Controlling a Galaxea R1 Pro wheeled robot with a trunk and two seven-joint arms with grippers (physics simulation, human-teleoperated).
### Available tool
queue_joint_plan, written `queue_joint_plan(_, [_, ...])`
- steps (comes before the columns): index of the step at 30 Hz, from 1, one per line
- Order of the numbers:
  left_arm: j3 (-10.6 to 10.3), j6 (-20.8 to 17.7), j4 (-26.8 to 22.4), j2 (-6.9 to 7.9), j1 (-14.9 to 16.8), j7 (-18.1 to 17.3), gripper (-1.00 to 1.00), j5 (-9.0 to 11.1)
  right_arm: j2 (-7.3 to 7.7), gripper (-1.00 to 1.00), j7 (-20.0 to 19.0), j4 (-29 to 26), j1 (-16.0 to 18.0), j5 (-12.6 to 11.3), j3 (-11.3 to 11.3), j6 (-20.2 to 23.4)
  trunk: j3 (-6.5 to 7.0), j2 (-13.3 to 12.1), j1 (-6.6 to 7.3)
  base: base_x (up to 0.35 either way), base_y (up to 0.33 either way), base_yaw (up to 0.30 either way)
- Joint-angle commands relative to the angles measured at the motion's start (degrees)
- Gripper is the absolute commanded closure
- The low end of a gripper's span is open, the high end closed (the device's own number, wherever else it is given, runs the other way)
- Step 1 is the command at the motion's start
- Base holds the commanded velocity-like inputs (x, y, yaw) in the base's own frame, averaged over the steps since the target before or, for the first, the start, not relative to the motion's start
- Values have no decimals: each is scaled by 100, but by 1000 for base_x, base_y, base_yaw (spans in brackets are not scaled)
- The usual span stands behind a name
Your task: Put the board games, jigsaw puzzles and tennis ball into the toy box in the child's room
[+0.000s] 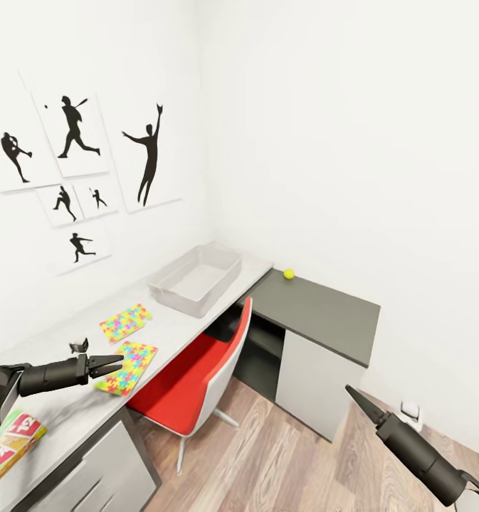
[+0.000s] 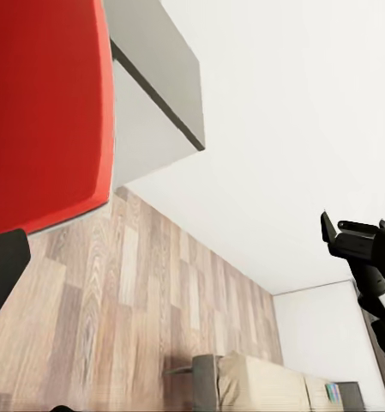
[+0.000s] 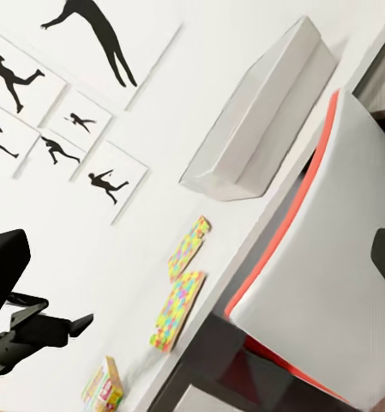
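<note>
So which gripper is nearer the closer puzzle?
Left. The left gripper hovers right beside the nearer puzzle, over the table. The right gripper is off the table, out over the floor beyond the red chair.

I see a red chair [image 1: 196,377] with a white back tucked against the desk, and the wrist camera of my right arm
</note>
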State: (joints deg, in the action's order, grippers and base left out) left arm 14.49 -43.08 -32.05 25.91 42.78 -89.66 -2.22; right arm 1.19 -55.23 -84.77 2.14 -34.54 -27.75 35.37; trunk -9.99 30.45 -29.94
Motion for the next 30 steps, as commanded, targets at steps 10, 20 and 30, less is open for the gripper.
queue_joint_plan(10, [10, -60, -3, 1, 3, -34, -100, -24, 34, -100, -6, 74, 6, -51, -18, 49, -6, 9, -2, -8, 24, -273])
queue_joint_plan(20, [10, -60, -3, 9, 3, -34, -100, -24, 30, -100, -6, 86, 6, -36, -20, 49, 13, 9, -2, -88, 92, -280])
queue_joint_plan(30, [10, -60, -3, 10, 3, -34, -100, -24, 30, -100, -6, 88, 6, -35, -20, 49, 35, 9, -2, -13, 13, -281])
